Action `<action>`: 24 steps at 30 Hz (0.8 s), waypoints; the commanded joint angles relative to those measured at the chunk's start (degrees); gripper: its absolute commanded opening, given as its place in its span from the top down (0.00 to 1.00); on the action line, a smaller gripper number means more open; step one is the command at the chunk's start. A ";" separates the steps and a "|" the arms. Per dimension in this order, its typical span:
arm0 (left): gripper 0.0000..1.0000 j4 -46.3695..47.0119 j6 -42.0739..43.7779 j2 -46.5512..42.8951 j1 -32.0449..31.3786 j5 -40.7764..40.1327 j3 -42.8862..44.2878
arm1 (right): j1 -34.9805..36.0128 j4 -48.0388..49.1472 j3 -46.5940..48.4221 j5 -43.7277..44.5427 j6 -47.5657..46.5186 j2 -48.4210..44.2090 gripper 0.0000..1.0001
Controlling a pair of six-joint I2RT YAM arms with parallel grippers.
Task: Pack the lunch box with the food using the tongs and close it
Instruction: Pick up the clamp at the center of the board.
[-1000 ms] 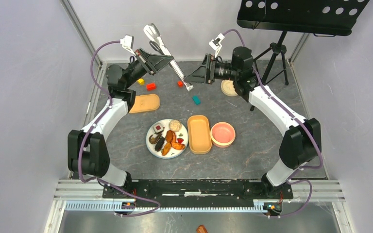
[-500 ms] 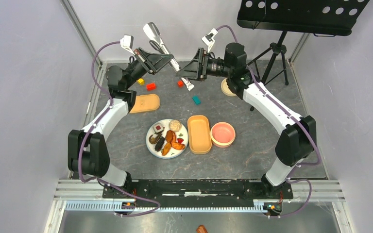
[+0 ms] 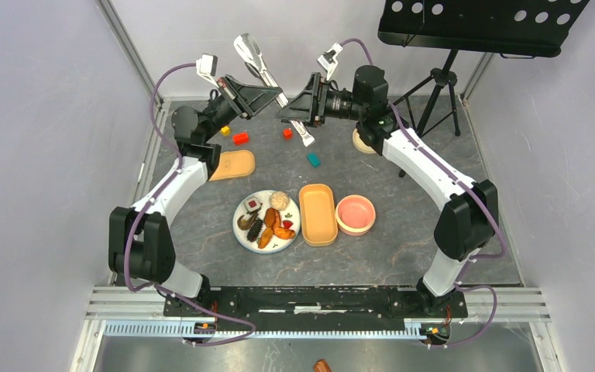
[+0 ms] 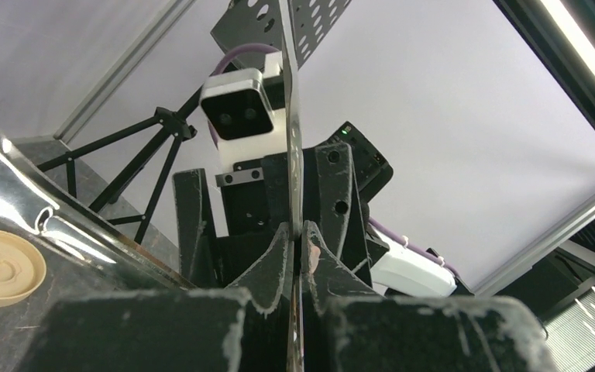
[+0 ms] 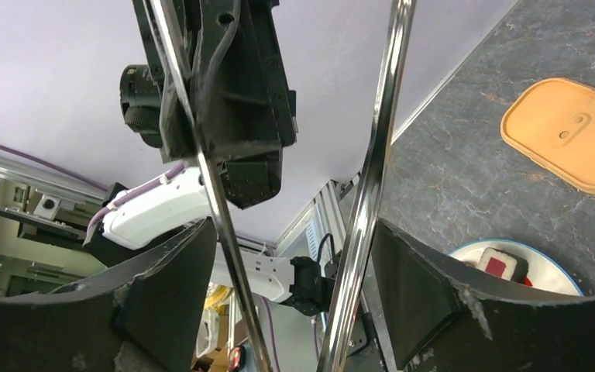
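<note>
The tongs (image 3: 252, 60) hang tilted in the air at the back, held by my left gripper (image 3: 276, 95). In the left wrist view that gripper (image 4: 300, 240) is shut on one thin arm of the tongs (image 4: 293, 155). My right gripper (image 3: 283, 116) faces it and is open. Both shiny arms of the tongs (image 5: 376, 155) pass between its fingers (image 5: 163, 287), close to the pads. The open tan lunch box (image 3: 318, 214) sits beside the plate (image 3: 236, 226) that carries the food (image 3: 279, 226). The lunch box's lid (image 3: 231, 165) lies to the left.
A pink bowl (image 3: 355, 214) stands right of the lunch box. Red cubes (image 3: 240, 139), a yellow cube (image 3: 224, 130) and a teal cube (image 3: 313, 160) lie at the back. A round beige disc (image 3: 364, 141) and a black tripod (image 3: 438, 85) are back right.
My right gripper has moved left and up to the tongs, and its jaws now straddle both arms and have narrowed. The left gripper has tipped the tongs slightly higher.
</note>
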 commanded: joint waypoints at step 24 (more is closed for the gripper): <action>0.97 3.31 1.52 0.56 -1.61 -0.27 2.42 | 1.31 4.47 5.55 1.10 2.33 0.77 0.55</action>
